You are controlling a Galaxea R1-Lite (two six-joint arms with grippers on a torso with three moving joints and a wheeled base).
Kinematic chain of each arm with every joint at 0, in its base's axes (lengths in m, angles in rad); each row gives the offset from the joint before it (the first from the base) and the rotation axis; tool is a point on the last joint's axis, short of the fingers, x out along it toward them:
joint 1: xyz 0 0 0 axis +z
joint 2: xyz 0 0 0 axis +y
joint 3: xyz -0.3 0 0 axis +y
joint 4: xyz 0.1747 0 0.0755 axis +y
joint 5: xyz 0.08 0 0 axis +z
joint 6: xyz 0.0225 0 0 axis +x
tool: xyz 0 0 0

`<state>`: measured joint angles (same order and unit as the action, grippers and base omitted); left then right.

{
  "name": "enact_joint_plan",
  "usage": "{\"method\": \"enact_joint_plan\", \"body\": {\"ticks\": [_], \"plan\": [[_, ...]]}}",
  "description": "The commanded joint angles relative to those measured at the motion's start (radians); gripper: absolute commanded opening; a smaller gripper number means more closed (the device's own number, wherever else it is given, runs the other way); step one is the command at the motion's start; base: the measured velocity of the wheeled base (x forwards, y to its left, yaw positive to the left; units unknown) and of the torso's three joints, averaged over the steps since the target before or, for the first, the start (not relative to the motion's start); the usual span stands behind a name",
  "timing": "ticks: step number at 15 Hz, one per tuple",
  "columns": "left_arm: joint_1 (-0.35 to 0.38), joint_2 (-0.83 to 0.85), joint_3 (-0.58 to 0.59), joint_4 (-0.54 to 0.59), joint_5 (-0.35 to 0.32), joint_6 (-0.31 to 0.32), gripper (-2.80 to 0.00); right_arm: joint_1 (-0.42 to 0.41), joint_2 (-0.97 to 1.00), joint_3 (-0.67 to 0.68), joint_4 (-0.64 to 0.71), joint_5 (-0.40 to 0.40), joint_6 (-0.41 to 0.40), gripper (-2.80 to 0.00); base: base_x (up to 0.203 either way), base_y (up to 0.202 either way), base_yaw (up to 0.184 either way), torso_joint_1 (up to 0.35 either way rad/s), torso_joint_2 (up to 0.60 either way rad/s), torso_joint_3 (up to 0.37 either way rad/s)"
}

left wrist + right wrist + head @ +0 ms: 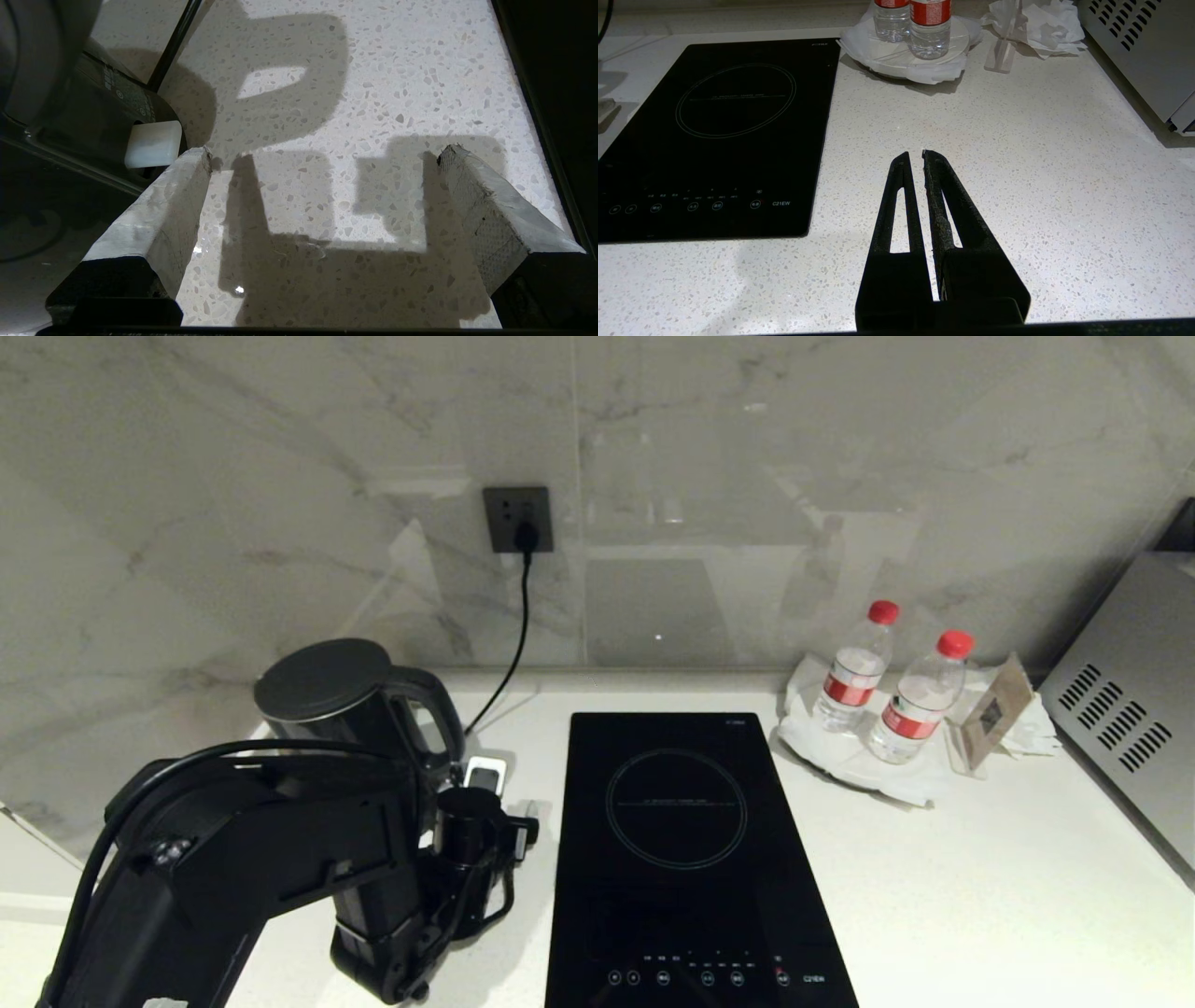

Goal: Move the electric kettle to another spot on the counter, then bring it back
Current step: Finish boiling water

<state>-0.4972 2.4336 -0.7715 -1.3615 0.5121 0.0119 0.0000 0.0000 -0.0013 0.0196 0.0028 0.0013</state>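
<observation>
The left hand [322, 154], fingers spread wide, hovers over the white speckled stone bench [373, 84] beside the glossy black cylindrical electric kettle [345, 705].

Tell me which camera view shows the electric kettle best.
The head view: the electric kettle shows its lid, body and loop handle, partly behind the left arm. The left wrist view catches only a dark sliver of its lower part. The right wrist view misses it.

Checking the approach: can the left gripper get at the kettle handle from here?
Probably yes: the left gripper is open over bare counter, with the kettle just beside it.
</observation>
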Motion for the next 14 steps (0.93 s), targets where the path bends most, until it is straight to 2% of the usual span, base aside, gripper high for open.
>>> {"method": "enact_joint_plan", "body": {"ticks": [1, 6, 9, 14], "plan": [[0.002, -0.007, 0.000, -0.008, 0.003, 0.000, 0.00, 0.000, 0.000, 0.000, 0.000, 0.000, 0.000, -2.80, 0.000, 0.000, 0.000, 0.000, 0.00, 0.000], [-0.004, -0.019, 0.042, -0.016, -0.004, 0.005, 0.00, 0.000, 0.000, 0.000, 0.000, 0.000, 0.000, -2.80, 0.000, 0.000, 0.000, 0.000, 0.00, 0.000], [-0.040, -0.062, 0.111, -0.021, -0.013, -0.035, 0.00, 0.000, 0.000, 0.000, 0.000, 0.000, 0.000, -2.80, 0.000, 0.000, 0.000, 0.000, 0.00, 0.000], [-0.057, -0.160, 0.235, -0.140, -0.014, -0.047, 0.00, 0.000, 0.000, 0.000, 0.000, 0.000, 0.000, -2.80, 0.000, 0.000, 0.000, 0.000, 0.00, 0.000]]}}
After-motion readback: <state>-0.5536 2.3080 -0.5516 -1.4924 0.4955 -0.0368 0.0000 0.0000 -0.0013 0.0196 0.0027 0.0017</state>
